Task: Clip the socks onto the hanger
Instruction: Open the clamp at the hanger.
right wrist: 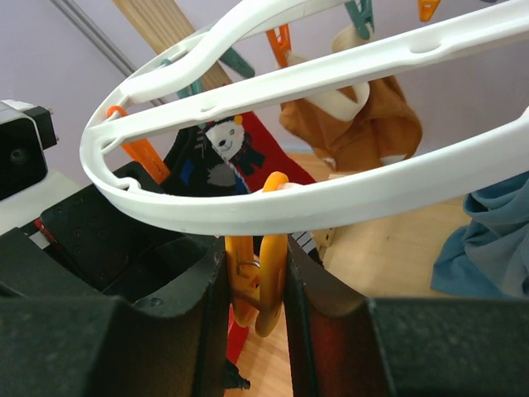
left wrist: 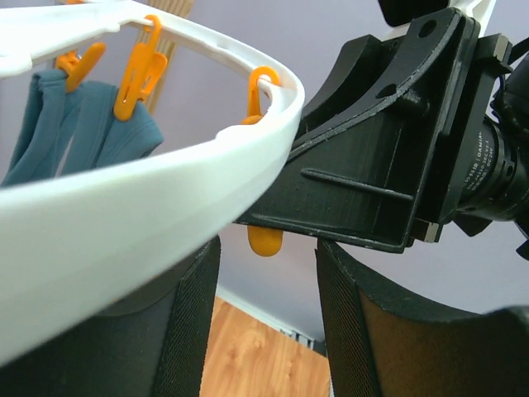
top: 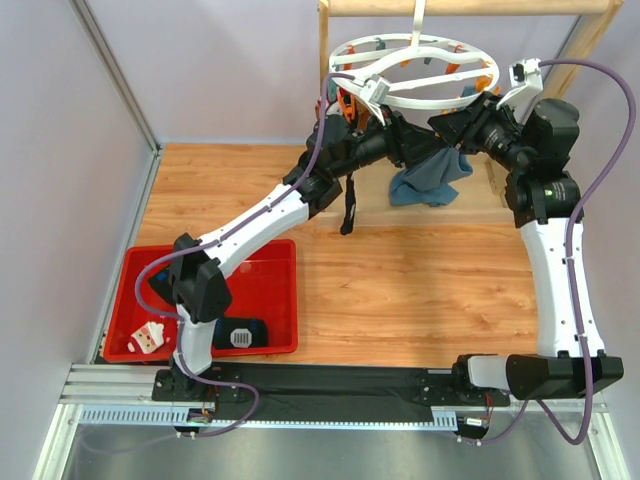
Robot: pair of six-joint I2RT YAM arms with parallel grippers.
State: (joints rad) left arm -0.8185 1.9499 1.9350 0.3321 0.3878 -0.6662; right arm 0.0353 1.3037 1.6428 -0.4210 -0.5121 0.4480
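The white ring hanger (top: 415, 70) hangs from the wooden rack, with orange and teal clips on its rim. My right gripper (top: 440, 122) sits under the near rim and is shut on an orange clip (right wrist: 256, 281), squeezing it. My left gripper (top: 392, 128) is just left of it under the same rim (left wrist: 124, 215), open and empty (left wrist: 266, 273), with the clip's tip (left wrist: 264, 241) above the gap. A blue sock (top: 430, 175), a brown sock (right wrist: 364, 124) and a red-and-black sock with a white figure (right wrist: 223, 157) hang from the hanger. A thin dark sock (top: 348, 205) dangles beside the left arm.
A red bin (top: 270, 280) at the near left holds a red Christmas sock (top: 150, 338) and a black sock (top: 238, 333). The pale wooden rack frame (top: 470, 8) stands at the back. Walls close in on the left and at the back.
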